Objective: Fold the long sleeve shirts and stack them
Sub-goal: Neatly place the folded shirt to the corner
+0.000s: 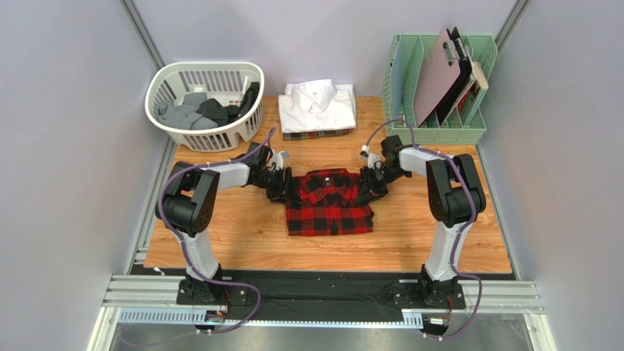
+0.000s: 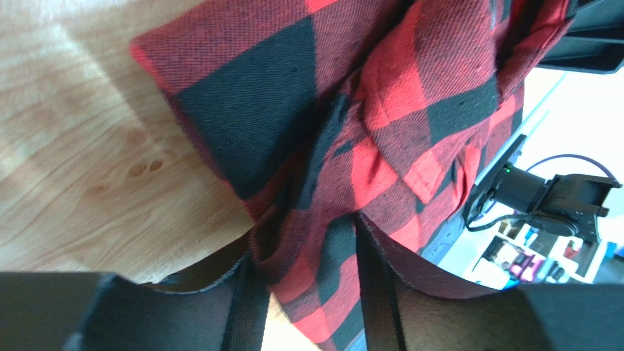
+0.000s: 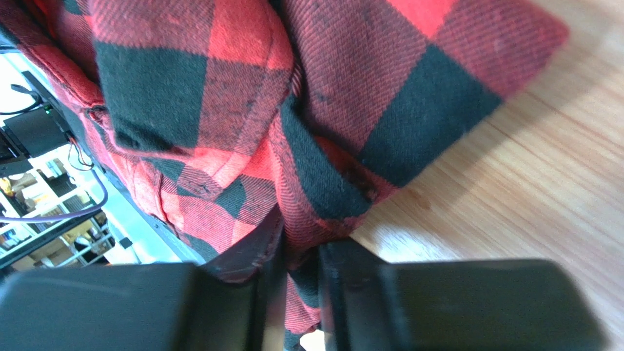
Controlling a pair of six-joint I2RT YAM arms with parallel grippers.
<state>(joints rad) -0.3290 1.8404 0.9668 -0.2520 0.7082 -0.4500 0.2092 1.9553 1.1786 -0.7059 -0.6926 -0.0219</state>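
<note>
A folded red-and-black checked flannel shirt (image 1: 329,203) lies collar-up in the middle of the wooden table (image 1: 426,222). My left gripper (image 1: 289,191) sits at its upper left corner. In the left wrist view the left gripper (image 2: 307,256) has a thick bunch of the flannel shirt (image 2: 410,88) filling the space between its fingers. My right gripper (image 1: 366,189) is at the upper right corner. Seen from the right wrist, the right gripper (image 3: 300,263) pinches a narrow fold of the flannel shirt (image 3: 344,88). A folded white shirt (image 1: 318,106) rests on a dark plaid shirt (image 1: 315,134) at the back.
A white laundry basket (image 1: 212,68) holding grey and dark clothes stands at the back left. A green file rack (image 1: 439,135) with clipboards stands at the back right. Grey walls close in both sides of the table.
</note>
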